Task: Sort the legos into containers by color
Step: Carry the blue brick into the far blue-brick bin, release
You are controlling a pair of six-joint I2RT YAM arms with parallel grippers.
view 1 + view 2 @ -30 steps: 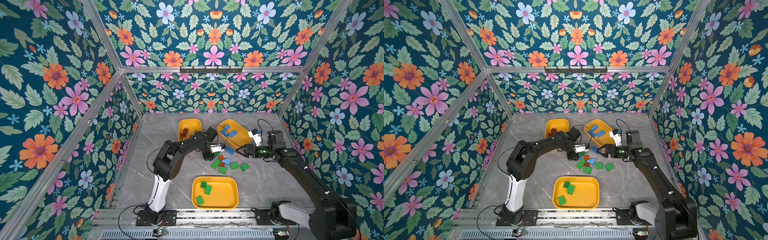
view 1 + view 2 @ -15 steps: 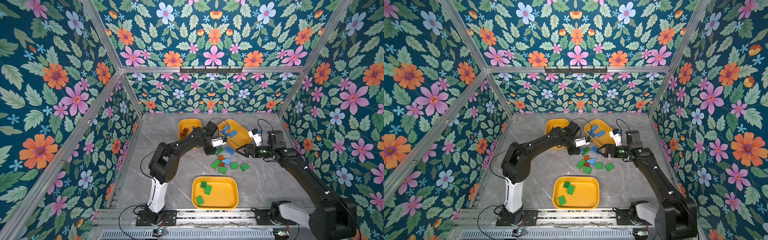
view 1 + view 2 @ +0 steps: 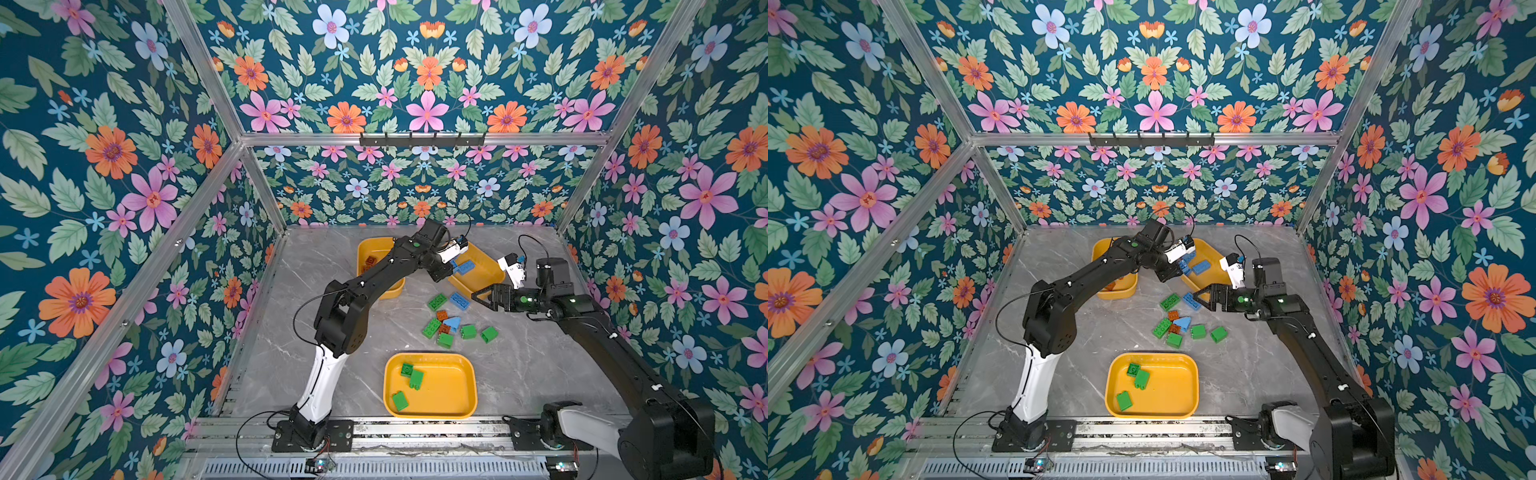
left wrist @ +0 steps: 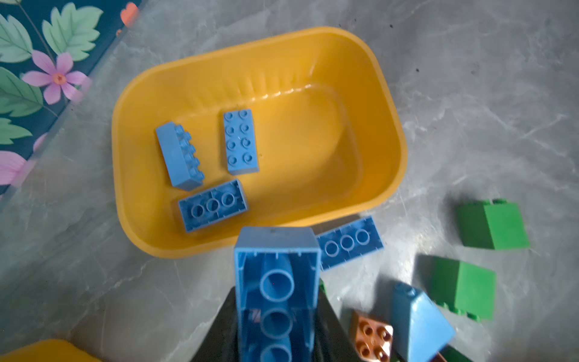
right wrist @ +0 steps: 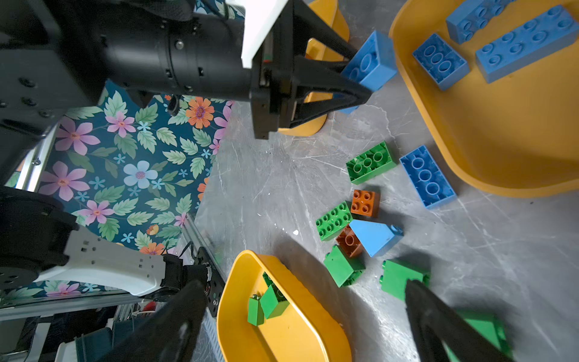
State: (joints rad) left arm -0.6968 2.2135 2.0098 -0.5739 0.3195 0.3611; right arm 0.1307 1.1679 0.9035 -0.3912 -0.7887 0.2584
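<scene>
My left gripper (image 3: 452, 271) is shut on a blue oblong brick (image 4: 277, 282), held underside up just short of the blue tray's rim (image 4: 376, 78). That tray (image 3: 488, 276) holds three blue bricks (image 4: 241, 141). Another blue brick (image 3: 459, 300) lies on the table beside it. The loose pile has several green bricks (image 3: 436, 301), two brown bricks (image 3: 441, 315) and a light-blue sloped piece (image 3: 452, 322). My right gripper (image 3: 478, 297) hangs open above the pile's right side, nothing between its fingers (image 5: 438, 319).
A tray with brown bricks (image 3: 368, 249) stands at the back left, partly behind my left arm. The tray with three green bricks (image 3: 453, 386) sits near the front edge. Flowered walls close in the grey marble table (image 3: 332, 374) on three sides.
My left gripper has lifted off the pile and moved back and right to the blue tray's edge, carrying the blue brick. The right arm has stayed still.
</scene>
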